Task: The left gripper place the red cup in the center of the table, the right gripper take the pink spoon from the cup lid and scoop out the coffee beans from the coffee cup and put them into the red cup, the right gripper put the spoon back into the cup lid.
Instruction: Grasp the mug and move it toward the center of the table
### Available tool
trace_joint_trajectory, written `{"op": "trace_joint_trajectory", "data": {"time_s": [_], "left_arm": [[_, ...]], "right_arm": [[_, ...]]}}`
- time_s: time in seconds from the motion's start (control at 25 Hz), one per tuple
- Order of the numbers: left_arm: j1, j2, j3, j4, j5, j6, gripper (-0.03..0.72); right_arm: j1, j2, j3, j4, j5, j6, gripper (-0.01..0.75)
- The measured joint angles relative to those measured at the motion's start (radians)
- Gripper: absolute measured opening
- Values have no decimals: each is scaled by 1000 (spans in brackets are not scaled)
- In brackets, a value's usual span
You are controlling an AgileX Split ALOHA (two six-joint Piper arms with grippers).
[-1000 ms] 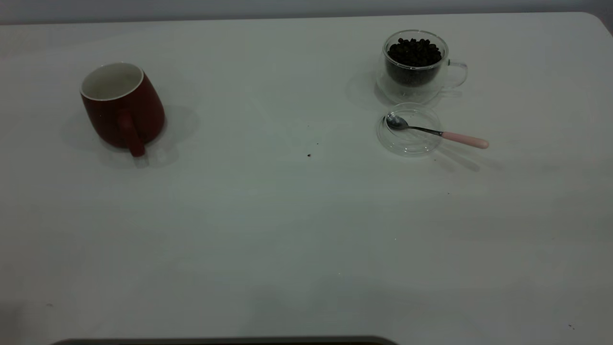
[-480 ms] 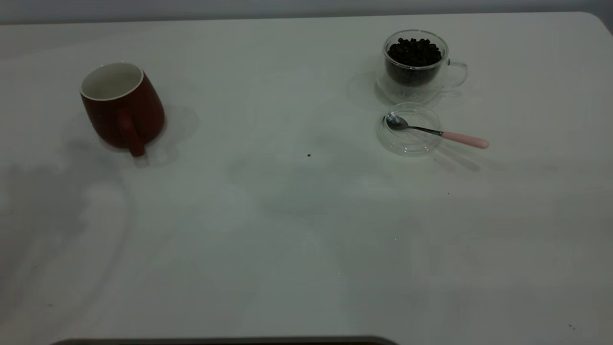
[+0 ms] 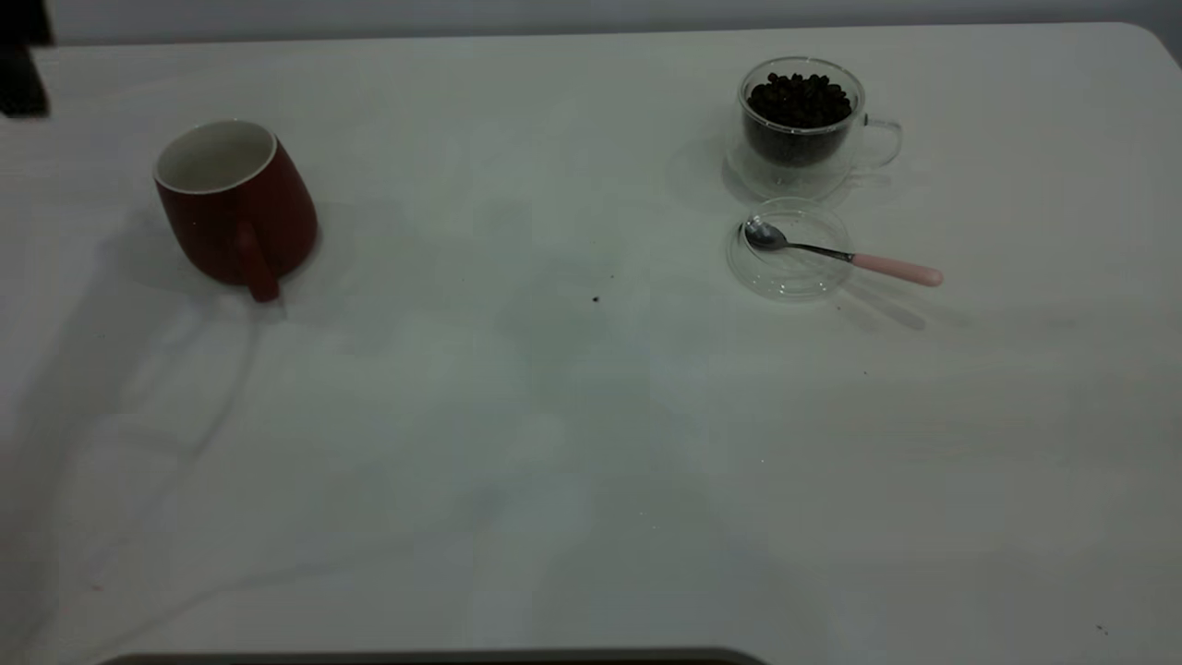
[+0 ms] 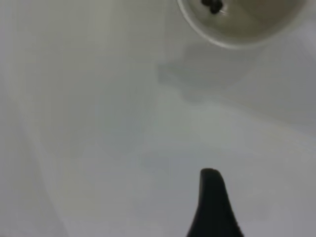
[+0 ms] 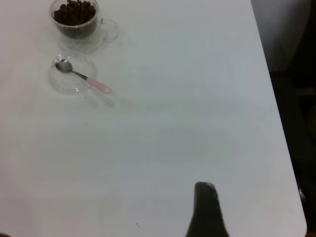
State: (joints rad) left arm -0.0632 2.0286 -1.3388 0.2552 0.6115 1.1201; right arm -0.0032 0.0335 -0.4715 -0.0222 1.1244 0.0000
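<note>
Visible of the left gripper (image 4: 212, 205): only one black tapered tip, at lower centre of the left wrist view, over bare white table (image 4: 98, 123); cannot tell how wide it stands. Above and right of it in that view, cut by the frame's upper edge, the white rim and pale inside of the red cup (image 4: 237, 29), with a small dark mark inside near the top edge. Well apart from the tip, not touching. In the exterior view, upright at upper left on the table (image 3: 554, 462), the red cup (image 3: 235, 208), handle turned toward the lower edge of the frame; a black shape (image 3: 20, 65) in the far upper left corner. Visible of the right gripper (image 5: 207, 212): again a single black tip, at lower centre of the right wrist view, over bare tabletop; cannot tell its opening, holding nothing that shows. Far off at that view's upper left, the coffee cup (image 5: 75, 22), heaped with coffee beans (image 5: 74, 12), handle to the right. Just below it, the cup lid (image 5: 61, 81), flat on the table, with the pink spoon (image 5: 84, 77) lying in it: bowl on the glass, pink handle reaching out over the rim to lower right. Same group at upper right in the exterior view. Between the two cups, a few tiny dark specks (image 3: 596, 298) near mid-frame.
</note>
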Motion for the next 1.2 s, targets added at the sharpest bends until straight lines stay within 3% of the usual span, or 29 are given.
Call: {"op": "trace_joint_trajectory", "data": {"time_s": [0.2,0.76,1.2], "left_arm": [[0,106,-5,16,-124,53,586],[-14,241,-6,23,-234,102,586],[-182,287,-13,23,-359,-120,586]], "right_arm": [[0,0,0,0,0,0,588],[0,0,0,1,0,0,588],[0,0,0,3,1,0,588]]}}
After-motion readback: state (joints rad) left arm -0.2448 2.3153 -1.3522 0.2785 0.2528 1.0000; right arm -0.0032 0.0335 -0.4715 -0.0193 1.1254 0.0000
